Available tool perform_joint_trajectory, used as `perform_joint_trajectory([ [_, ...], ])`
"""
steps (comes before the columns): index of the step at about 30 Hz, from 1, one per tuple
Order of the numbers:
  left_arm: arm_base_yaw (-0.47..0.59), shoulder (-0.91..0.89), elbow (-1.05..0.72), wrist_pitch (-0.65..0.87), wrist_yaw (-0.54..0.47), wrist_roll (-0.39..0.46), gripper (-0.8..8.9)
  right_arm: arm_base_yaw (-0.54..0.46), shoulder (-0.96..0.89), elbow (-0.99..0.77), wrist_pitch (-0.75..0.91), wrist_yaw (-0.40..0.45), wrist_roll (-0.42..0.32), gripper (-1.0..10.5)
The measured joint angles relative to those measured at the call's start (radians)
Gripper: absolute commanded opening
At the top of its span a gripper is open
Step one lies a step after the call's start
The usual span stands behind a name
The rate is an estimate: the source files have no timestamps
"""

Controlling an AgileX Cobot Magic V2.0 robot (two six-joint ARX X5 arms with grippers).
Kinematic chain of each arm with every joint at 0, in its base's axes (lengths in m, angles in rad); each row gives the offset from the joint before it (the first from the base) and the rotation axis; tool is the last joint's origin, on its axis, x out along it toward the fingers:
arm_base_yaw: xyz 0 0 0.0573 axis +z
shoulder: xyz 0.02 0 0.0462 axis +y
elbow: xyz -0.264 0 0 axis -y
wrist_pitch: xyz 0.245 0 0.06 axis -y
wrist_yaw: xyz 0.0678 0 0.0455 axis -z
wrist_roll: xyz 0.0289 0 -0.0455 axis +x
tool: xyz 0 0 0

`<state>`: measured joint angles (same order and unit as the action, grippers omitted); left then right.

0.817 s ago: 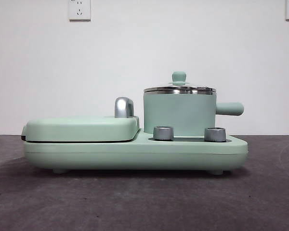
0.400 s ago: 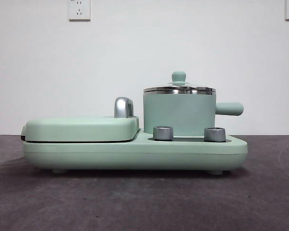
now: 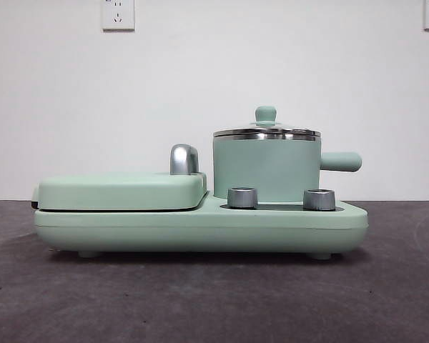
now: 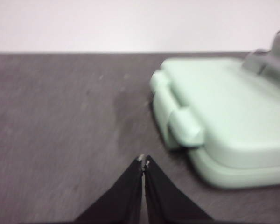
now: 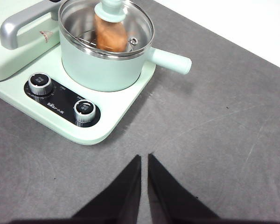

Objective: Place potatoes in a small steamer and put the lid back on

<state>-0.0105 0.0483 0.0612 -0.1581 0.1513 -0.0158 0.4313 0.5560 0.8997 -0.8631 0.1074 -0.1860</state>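
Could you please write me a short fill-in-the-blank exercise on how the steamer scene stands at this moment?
1. The lid sits ___ the small steamer.
2. Through the lid, the potato shows ___ the steamer.
3. The right gripper holds ___.
4. The front panel carries ___ knobs.

Missing words: on; inside; nothing; two

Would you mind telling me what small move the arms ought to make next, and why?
Probably none beyond staying clear. The orange-brown potato shows through the steel-rimmed glass lid, seated on the mint-green steamer pot. Both the right gripper and left gripper are shut, holding nothing, away from the pot.
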Motion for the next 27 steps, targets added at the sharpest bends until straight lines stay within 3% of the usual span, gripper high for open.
perform_joint_trajectory([
  [23, 0.032, -0.043, -0.029, -0.015, -0.007, -0.022, 0.07, 0.000, 0.000, 0.000, 0.002, 0.000, -0.008, 0.2],
  [27, 0.032, -0.043, -0.029, -0.015, -0.007, -0.022, 0.07, -0.044, -0.082, -0.112, 0.131, -0.001, -0.005, 0.2],
])
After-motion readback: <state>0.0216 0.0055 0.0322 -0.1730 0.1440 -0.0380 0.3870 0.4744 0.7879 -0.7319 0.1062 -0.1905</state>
